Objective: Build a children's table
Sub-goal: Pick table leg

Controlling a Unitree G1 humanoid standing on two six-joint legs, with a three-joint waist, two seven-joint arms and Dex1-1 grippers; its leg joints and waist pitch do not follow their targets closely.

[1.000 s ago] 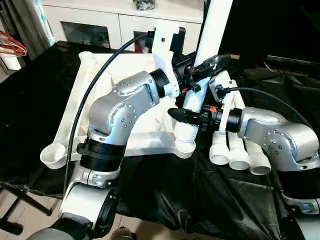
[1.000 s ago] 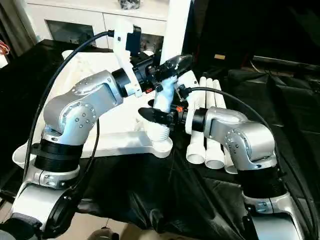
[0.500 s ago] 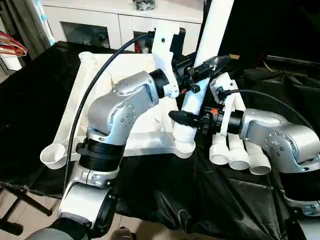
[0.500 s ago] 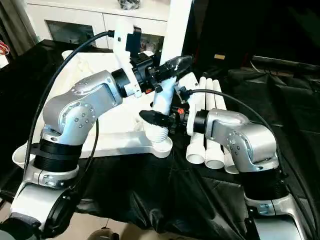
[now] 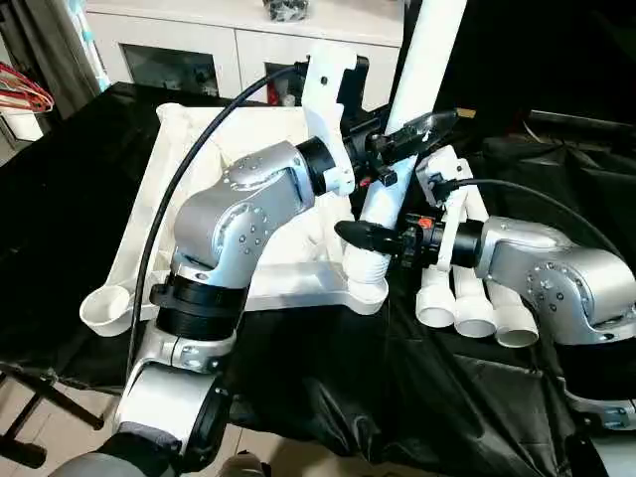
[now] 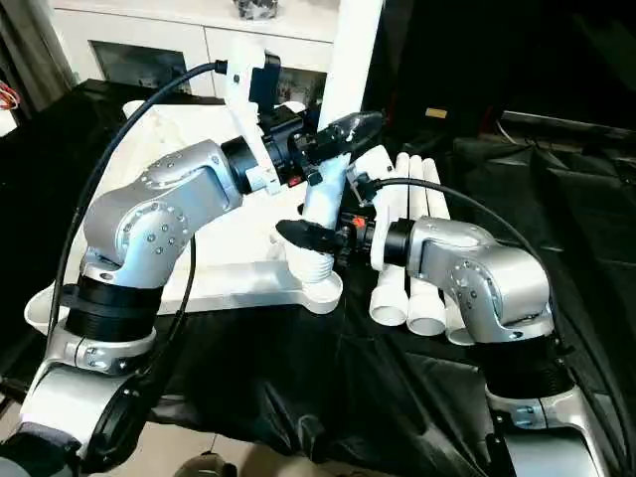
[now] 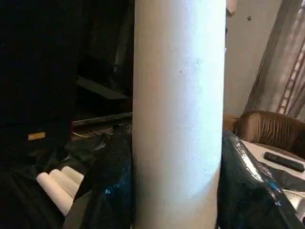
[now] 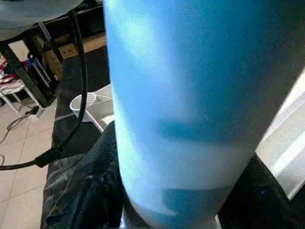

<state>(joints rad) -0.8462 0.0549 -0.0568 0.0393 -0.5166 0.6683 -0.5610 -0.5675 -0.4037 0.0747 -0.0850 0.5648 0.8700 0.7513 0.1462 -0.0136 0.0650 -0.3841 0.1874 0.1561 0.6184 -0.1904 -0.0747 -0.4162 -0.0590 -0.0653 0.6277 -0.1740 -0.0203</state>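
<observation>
We reach both silver jointed forearms forward and inward, bent at the elbows. Our left gripper (image 5: 402, 139) of two black fingers sits higher, its fingers closed around the tall white tapered tubular leg (image 5: 422, 70). Our right gripper (image 5: 370, 237), wrist turned inward toward the left arm, clasps the same leg lower down, near its ribbed base.

One upturned tabletop (image 5: 248, 139), one leg (image 5: 422, 70) upright in its near corner socket, three legs (image 5: 475, 303) lying beside it.
</observation>
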